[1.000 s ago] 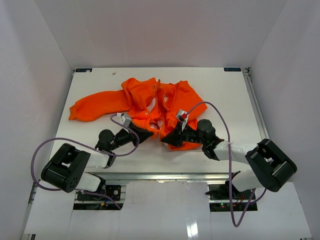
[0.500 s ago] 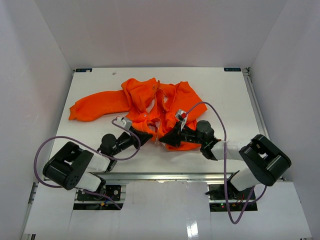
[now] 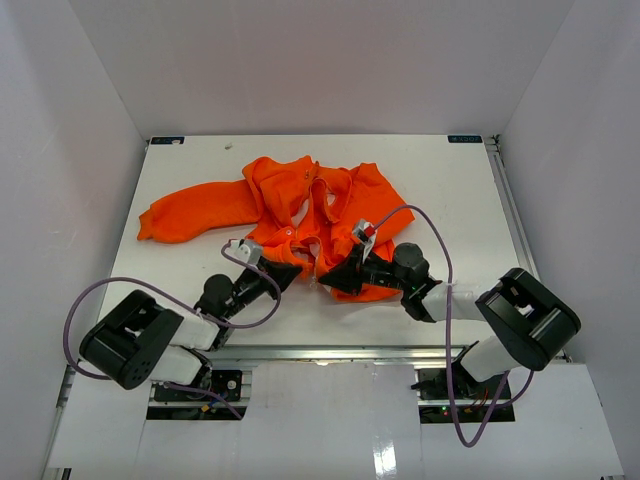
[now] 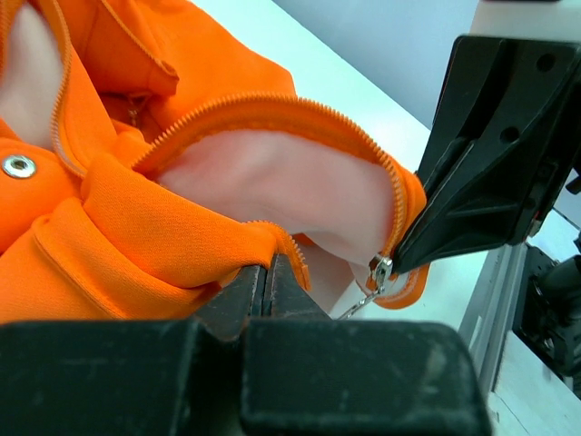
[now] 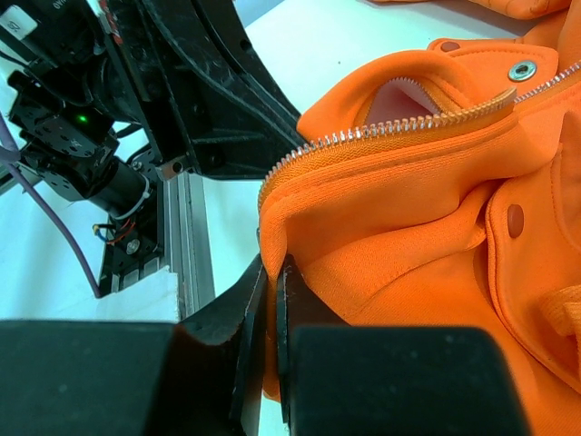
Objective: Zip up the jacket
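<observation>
bright orange soft fabric jacket (image 3: 290,195) lying unzipped mid-frame on white tabletop (image 3: 450,180). left fingers (image 4: 243,292) clamped on one hem corner, right fingers (image 5: 251,304) clamped on the other. likely trouble: fabric slipping from either pinch, or misaligned teeth jamming at small silver zipper slider (image 4: 379,269).

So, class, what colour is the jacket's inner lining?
Pale pinkish-white lining; clearest in the left wrist view.

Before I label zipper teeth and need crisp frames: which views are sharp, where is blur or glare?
Left wrist: zipper slider crisp, left gripper a dark blur. Right wrist: zipper teeth sharp, right gripper soft and dark. Top external: even light, jacket too small for teeth, glare on the near ledge.
</observation>
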Tool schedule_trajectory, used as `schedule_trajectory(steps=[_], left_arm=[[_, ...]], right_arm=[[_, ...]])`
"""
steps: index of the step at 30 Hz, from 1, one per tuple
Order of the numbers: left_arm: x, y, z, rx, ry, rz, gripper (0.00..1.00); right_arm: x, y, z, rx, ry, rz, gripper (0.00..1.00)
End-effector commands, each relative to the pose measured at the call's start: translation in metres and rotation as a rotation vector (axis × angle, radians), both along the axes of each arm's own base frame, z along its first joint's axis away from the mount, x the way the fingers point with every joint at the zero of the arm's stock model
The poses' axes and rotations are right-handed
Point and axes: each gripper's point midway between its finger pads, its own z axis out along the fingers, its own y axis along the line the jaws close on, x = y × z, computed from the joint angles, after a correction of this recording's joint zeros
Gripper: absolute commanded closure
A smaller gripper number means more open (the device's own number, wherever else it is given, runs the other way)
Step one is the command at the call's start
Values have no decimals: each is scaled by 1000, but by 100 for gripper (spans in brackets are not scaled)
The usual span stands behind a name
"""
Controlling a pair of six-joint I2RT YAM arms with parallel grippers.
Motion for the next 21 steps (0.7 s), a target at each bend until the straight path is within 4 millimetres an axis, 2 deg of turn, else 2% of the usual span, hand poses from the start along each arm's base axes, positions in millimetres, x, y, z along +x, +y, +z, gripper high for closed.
schedule_trajectory(steps=[1, 7, 21], left_arm=[[-8, 11, 117, -226, -416, 44, 100], [-10, 8, 128, -224, -441, 45, 100], [-15, 2, 125, -207, -460, 48, 100]], right_arm=[[2, 4, 10, 34, -33, 3, 92], [5, 7, 11, 40, -15, -4, 92], [18, 17, 23, 96, 18, -48, 92]])
